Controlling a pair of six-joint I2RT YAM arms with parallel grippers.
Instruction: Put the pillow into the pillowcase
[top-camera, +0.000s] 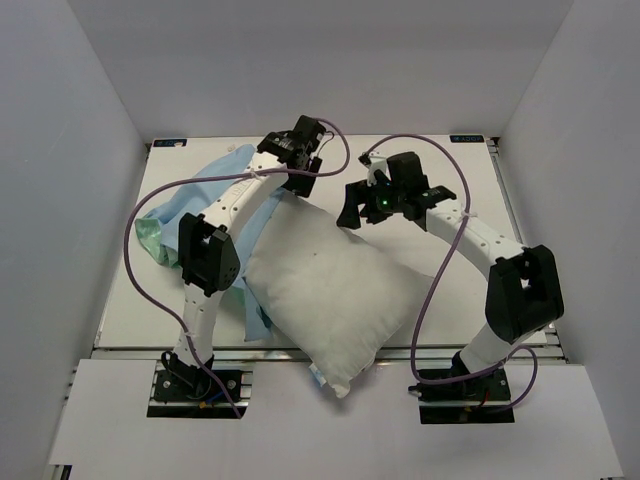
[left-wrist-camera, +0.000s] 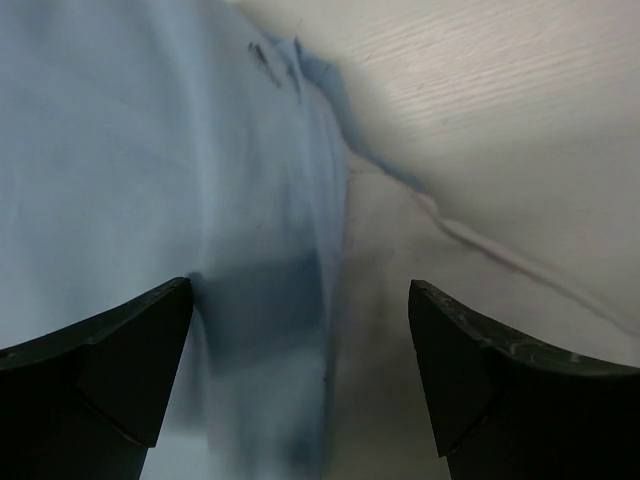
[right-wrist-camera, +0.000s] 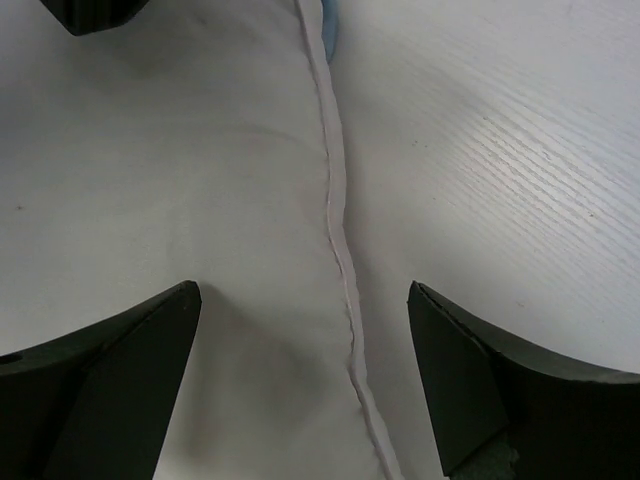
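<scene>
The white pillow (top-camera: 330, 290) lies slanted in the middle of the table, one corner past the near edge. The pillowcase (top-camera: 215, 185) is bunched at the back left, light blue face up, with a green fold (top-camera: 150, 235) at its left end. My left gripper (top-camera: 305, 168) is open over the spot where the pillowcase edge (left-wrist-camera: 130, 150) meets the pillow's far corner (left-wrist-camera: 420, 330). My right gripper (top-camera: 357, 212) is open just above the pillow's far edge. Its wrist view shows the pillow (right-wrist-camera: 180, 170) and its seam between the open fingers (right-wrist-camera: 120, 380).
The pale wood-grain table (top-camera: 450, 180) shows to the right of the pillow and in the right wrist view (right-wrist-camera: 500, 150). White walls enclose the left, back and right. The left arm's links (top-camera: 210, 255) cross over the pillowcase. Purple cables loop beside both arms.
</scene>
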